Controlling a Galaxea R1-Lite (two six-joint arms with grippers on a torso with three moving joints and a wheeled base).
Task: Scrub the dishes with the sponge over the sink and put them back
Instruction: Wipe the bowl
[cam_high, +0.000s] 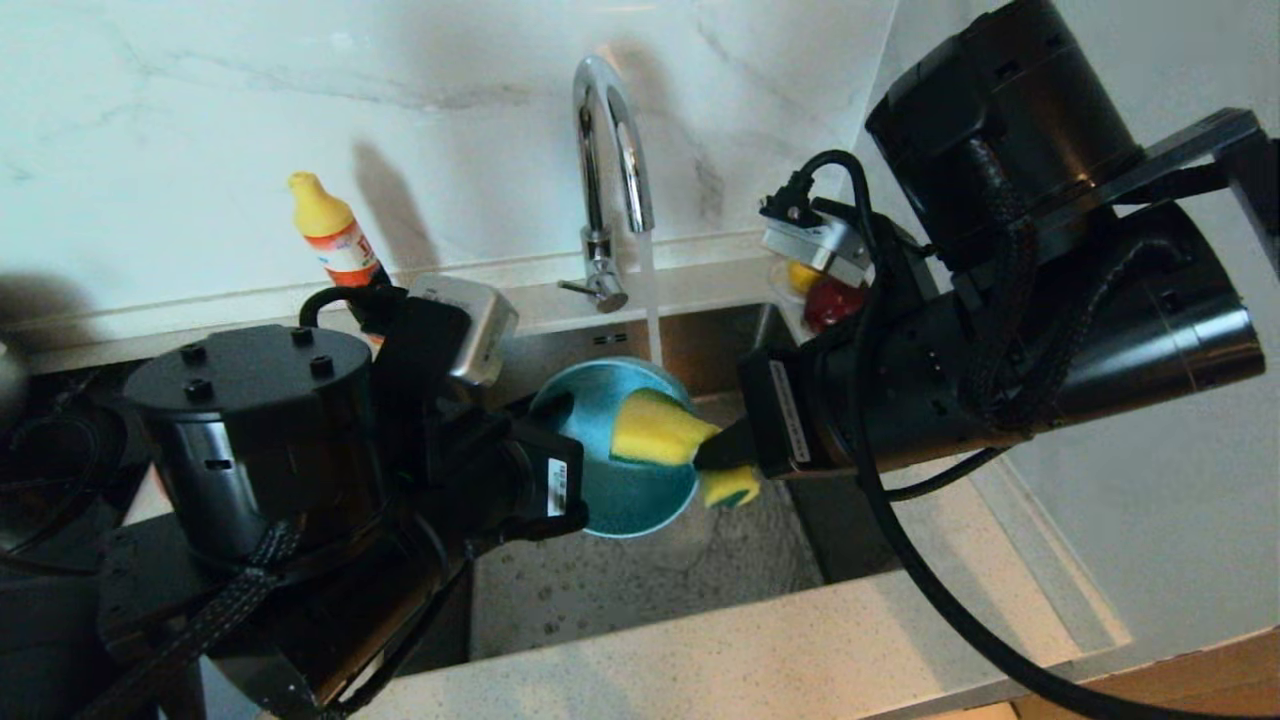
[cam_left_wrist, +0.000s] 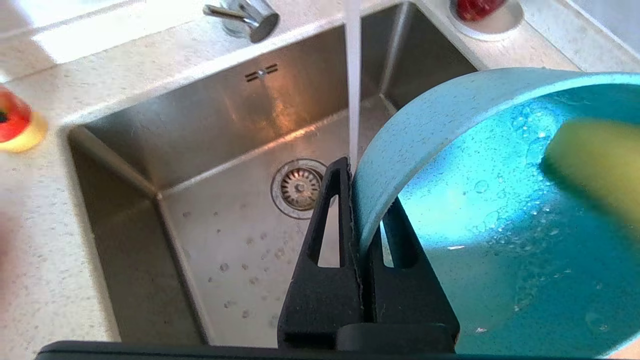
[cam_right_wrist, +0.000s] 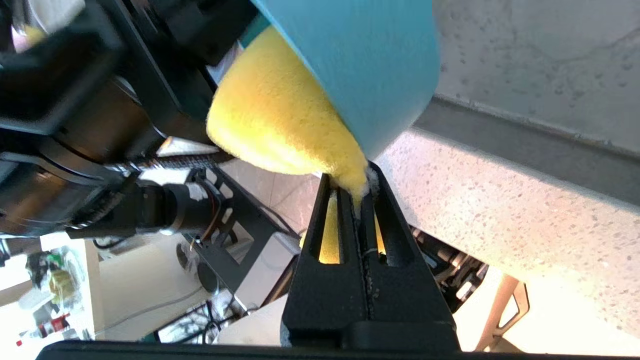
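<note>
Left gripper: clenched on the rim of the teal bowl, one finger outside the wall, the other inside.
Right gripper: clenched on the sponge, pinching it across its middle so that yellow foam bulges on both sides of the fingers.
Teal bowl: held in the air above the sink, tilted; in the head view its opening faces up toward the camera and its rim shows as a nearly full circle.
Sponge: long axis runs from the right gripper into the bowl; the larger free end lies against the wet inner surface, the shorter end hangs outside, below the rim.
Sink: basin set in the speckled counter; drain strainer in the middle of the floor.
Tap: at the sink's rear edge, water stream falling just behind the bowl's rim.
Yellow bottle: on the counter's rear edge, behind the left arm.
Small dish with red fruit: by the sink's rear right corner.
</note>
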